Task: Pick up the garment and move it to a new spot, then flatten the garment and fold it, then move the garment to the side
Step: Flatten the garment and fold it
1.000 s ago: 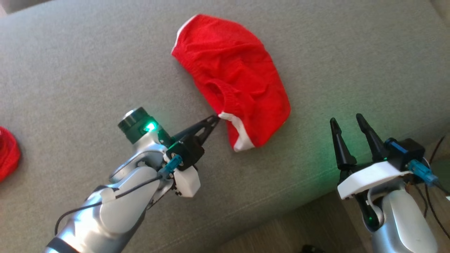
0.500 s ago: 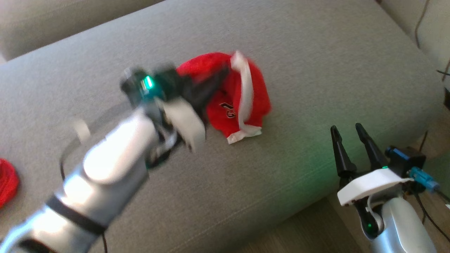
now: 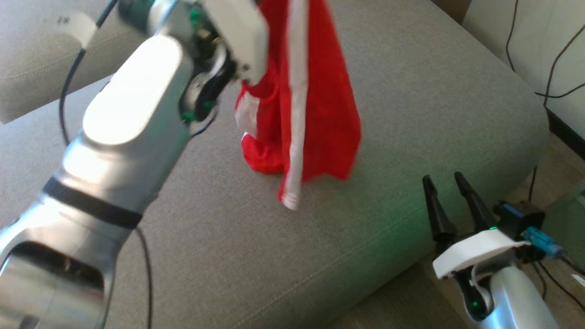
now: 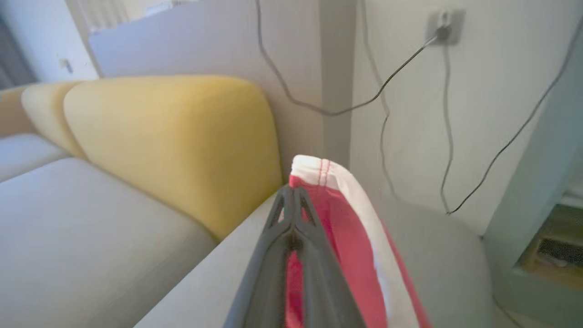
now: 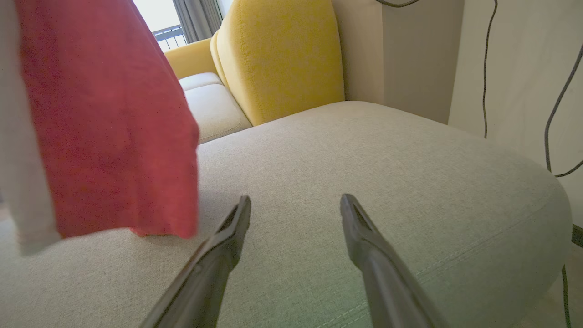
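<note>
Lifted off the cushion (image 3: 434,91) since a second earlier, the garment (image 3: 320,109) hung from the raised left arm (image 3: 128,119), low end near the cushion; right jaws stood wide apart, empty, by its edge. Left wrist: left jaws pinched shut on the garment's white-trimmed edge. Right wrist: garment hung left of the spread jaws.

You have bright daylight from the window (image 5: 157,18), upper left in the right wrist view. In the head view you'll see glare on the left arm (image 3: 132,91), motion blur on the garment (image 3: 320,114) and a green glow on the sofa (image 3: 397,205).
</note>
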{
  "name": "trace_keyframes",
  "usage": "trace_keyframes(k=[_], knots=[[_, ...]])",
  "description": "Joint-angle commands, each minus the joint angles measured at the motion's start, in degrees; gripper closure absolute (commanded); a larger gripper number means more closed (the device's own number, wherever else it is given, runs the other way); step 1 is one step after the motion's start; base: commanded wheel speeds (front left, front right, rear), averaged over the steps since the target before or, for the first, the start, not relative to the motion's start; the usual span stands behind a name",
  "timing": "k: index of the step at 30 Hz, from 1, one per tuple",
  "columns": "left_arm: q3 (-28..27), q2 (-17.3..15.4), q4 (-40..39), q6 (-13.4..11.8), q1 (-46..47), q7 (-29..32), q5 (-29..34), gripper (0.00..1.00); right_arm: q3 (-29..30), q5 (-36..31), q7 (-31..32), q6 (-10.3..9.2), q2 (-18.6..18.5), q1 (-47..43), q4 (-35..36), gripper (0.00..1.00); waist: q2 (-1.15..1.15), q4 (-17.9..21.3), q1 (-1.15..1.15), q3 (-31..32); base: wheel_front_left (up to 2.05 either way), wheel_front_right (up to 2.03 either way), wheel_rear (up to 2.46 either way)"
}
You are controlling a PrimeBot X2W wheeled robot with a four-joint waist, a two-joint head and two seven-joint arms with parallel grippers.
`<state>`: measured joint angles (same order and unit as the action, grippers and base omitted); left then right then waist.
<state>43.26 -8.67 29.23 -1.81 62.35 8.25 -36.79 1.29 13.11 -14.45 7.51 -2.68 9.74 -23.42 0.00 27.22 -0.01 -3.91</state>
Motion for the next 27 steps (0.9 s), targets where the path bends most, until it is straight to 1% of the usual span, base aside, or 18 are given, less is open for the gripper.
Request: trace_keyframes(k=[1, 4, 9, 11, 12, 13, 14, 17, 18, 19, 23, 27], knots=[[-1.42, -4.57, 3.44, -1.39, -1.47, 1.12, 1.14, 1.0, -3.26, 0.73, -0.54, -0.02, -0.2, 0.45, 2.14, 0.0, 0.0, -0.2, 0.01, -0.14, 0.0, 0.0, 0.0], [-1.15, -7.46, 7.58, -1.6, -5.68, 0.12, 1.22, 1.0, -6.18, 1.83, -0.54, -0.02, -0.2, 0.16, 2.66, 0.0, 0.0, -0.82, 0.01, -1.11, 0.0, 0.0, 0.0], [-1.34, -11.5, 11.6, -0.95, -11.63, -3.08, 0.77, 1.0, -11.46, 5.31, -0.55, -0.02, -0.2, -0.55, 2.42, 0.0, 0.0, -2.96, 0.01, -3.67, 0.0, 0.0, 0.0], [-1.79, -12.72, 12.29, -0.53, -13.56, -4.75, 0.24, 1.0, -13.54, 7.28, -0.55, -0.02, -0.2, -0.42, 1.34, 0.0, 0.0, -4.17, 0.01, -4.7, 0.0, 0.0, 0.0], [-1.79, -12.72, 12.29, -0.53, -13.56, -4.75, 0.24, 1.0, -13.54, 7.28, -0.55, -0.02, -0.2, -0.42, 1.34, 0.0, 0.0, -4.17, 0.01, -4.7, 0.0, 0.0, 0.0], [-2.24, -13.68, 12.42, -0.06, -15.29, -6.64, -0.26, 1.0, -15.71, 11.47, -0.55, -0.02, -0.2, 0.08, -0.13, 0.0, 0.0, -5.48, 0.01, -5.65, 0.0, 0.0, 0.0], [-2.35, -14.05, 12.38, 0.09, -16.05, -7.48, -0.39, 1.0, -16.96, 13.85, -0.55, -0.02, -0.2, 0.46, -1.27, 0.0, 0.0, -6.27, 0.01, -6.1, 0.0, 0.0, 0.0], [-3.24, -14.41, 12.16, 0.31, -17.98, -10.19, -1.37, 1.0, -20.07, 18.65, -0.55, -0.02, -0.2, 2.61, -4.98, 0.0, 0.0, -8.8, 0.01, -7.07, 0.0, 0.0, 0.0], [-3.41, -14.37, 12.06, 0.34, -18.32, -11.01, -1.51, 1.0, -20.83, 19.81, -0.55, -0.02, -0.2, 3.46, -6.15, 0.0, 0.0, -9.61, 0.01, -7.34, 0.0, 0.0, 0.0], [-3.41, -14.37, 12.06, 0.34, -18.32, -11.01, -1.51, 1.0, -20.83, 19.81, -0.55, -0.02, -0.2, 3.46, -6.15, 0.0, 0.0, -9.61, 0.01, -7.34, 0.0, 0.0, 0.0], [-3.5, -13.66, 11.92, 0.63, -18.37, -13.22, -1.63, 1.0, -23.26, 24.16, -0.55, -0.02, -0.2, 7.07, -10.68, 0.0, 0.0, -12.5, 0.01, -8.3, 0.0, 0.0, 0.0], [-3.56, -12.79, 11.8, 0.92, -17.12, -14.21, -1.76, 1.0, -25.99, 31.09, -0.55, -0.02, -0.2, 10.72, -16.6, 0.0, 0.0, -14.62, 0.01, -9.35, 0.0, 0.0, 0.0]])
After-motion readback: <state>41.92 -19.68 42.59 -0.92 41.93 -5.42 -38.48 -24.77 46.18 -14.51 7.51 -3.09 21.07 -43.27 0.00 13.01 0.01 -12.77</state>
